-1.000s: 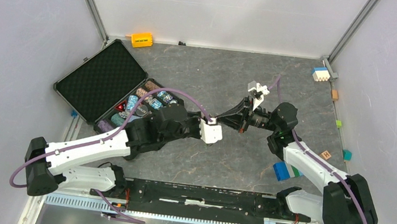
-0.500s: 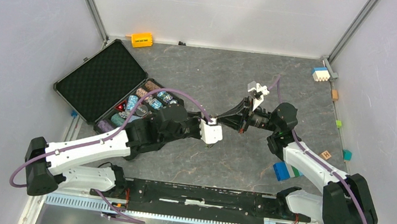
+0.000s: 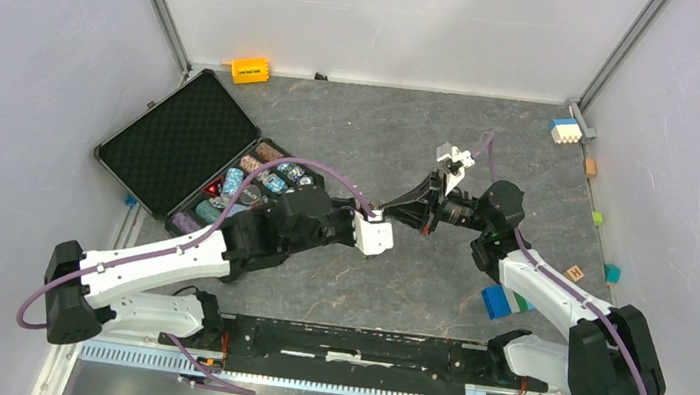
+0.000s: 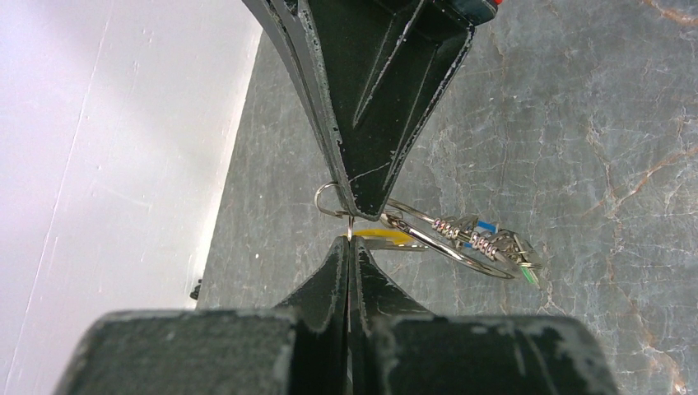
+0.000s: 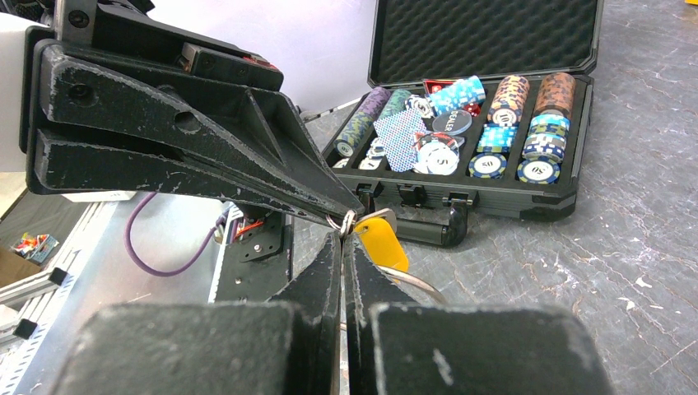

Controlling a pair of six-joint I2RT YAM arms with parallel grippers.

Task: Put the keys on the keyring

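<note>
Keys point(image 4: 486, 244) hang beside left pincer point(image 4: 350, 249), right pincer point(image 4: 365, 202) (tips touching).

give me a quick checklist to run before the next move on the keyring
1. Left gripper shut: ok.
2. Right gripper shut: ok.
3. Both tips meeting at the keyring: ok.
4. Some keys already threaded on the keyring: ok.
5. Yellow-tagged key threaded on the keyring: cannot tell.
6. Which gripper pinches the small ring: cannot tell.
</note>
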